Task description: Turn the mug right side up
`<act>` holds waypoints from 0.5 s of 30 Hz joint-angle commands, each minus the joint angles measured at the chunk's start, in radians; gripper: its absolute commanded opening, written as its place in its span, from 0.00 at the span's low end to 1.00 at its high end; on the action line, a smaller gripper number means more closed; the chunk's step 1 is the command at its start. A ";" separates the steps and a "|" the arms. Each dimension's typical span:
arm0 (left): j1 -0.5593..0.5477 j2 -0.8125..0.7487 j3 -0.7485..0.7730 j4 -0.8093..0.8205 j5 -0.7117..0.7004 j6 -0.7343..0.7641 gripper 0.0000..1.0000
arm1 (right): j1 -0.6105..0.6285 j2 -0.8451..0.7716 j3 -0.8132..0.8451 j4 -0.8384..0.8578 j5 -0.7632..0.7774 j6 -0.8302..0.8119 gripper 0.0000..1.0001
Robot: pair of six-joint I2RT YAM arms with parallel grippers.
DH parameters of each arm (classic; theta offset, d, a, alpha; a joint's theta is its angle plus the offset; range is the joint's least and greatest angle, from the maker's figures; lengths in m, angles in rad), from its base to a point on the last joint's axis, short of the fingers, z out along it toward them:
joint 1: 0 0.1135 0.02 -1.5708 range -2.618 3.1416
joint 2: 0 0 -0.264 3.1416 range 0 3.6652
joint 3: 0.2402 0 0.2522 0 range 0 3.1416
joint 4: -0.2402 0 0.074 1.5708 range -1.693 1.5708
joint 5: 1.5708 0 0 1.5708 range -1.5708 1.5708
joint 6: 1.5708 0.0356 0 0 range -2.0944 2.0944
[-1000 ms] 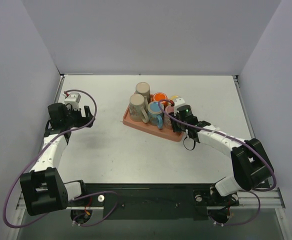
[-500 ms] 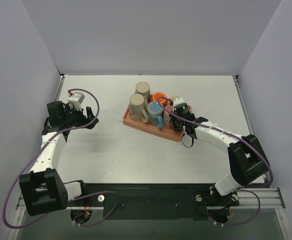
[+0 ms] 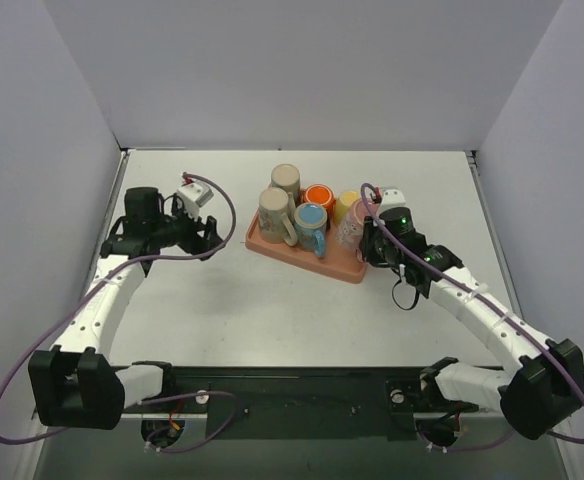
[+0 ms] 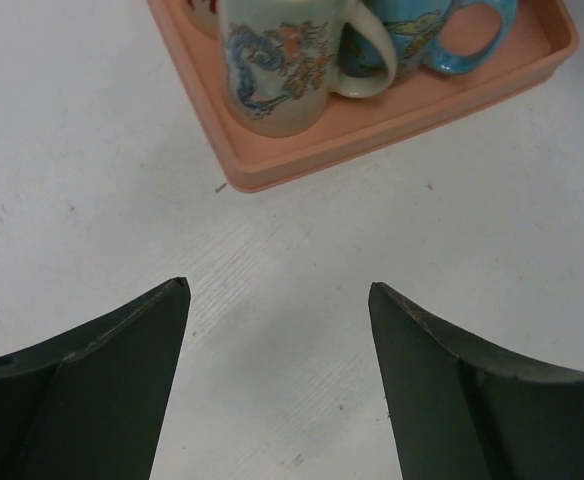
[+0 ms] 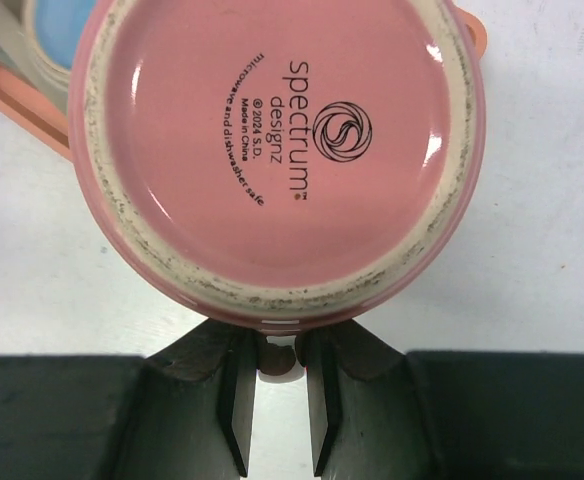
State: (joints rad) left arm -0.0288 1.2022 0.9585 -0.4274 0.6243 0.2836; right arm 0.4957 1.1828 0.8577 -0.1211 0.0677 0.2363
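Observation:
The pink mug (image 5: 282, 150) shows its stamped base to the right wrist camera, so it is bottom up. My right gripper (image 5: 279, 360) is shut on the mug's handle, which sits pinched between the fingers. From above, the pink mug (image 3: 352, 228) hangs tilted over the right end of the salmon tray (image 3: 284, 252), with my right gripper (image 3: 370, 240) just to its right. My left gripper (image 3: 208, 232) stands open over bare table, left of the tray (image 4: 392, 120), holding nothing.
Two cream mugs (image 3: 273, 213) (image 3: 286, 180), an orange mug (image 3: 319, 196), a blue mug (image 3: 310, 218) and a yellow mug (image 3: 346, 204) stand on the tray. The nearest cream mug (image 4: 277, 70) and the blue mug (image 4: 422, 30) lie ahead of my left fingers.
My right gripper has shut on the pink mug's handle and lifted it. The left arm has swung right toward the tray.

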 commanded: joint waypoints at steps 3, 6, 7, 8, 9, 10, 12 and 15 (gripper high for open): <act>-0.230 -0.052 0.135 -0.033 -0.113 0.132 0.82 | -0.020 -0.126 0.055 0.054 -0.156 0.226 0.00; -0.298 -0.082 0.174 -0.024 -0.142 0.190 0.82 | -0.020 -0.138 0.104 0.035 -0.250 0.328 0.00; -0.322 -0.090 0.189 -0.021 -0.159 0.228 0.82 | -0.019 -0.140 0.131 0.031 -0.267 0.365 0.00; -0.332 -0.099 0.198 -0.028 -0.187 0.258 0.82 | -0.019 -0.141 0.156 0.025 -0.302 0.389 0.00; -0.339 -0.105 0.218 -0.060 -0.202 0.303 0.82 | -0.014 -0.146 0.167 0.024 -0.319 0.424 0.00; -0.339 -0.113 0.232 -0.083 -0.239 0.334 0.80 | -0.011 -0.147 0.184 0.026 -0.333 0.437 0.00; -0.339 -0.141 0.252 -0.125 -0.320 0.400 0.79 | 0.007 -0.161 0.207 0.024 -0.339 0.465 0.00; -0.330 -0.174 0.305 -0.244 -0.403 0.527 0.71 | 0.059 -0.172 0.231 0.017 -0.326 0.489 0.00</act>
State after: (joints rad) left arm -0.3668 1.0801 1.1809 -0.5270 0.3691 0.6052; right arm 0.5007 1.0779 0.9890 -0.2073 -0.2115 0.6292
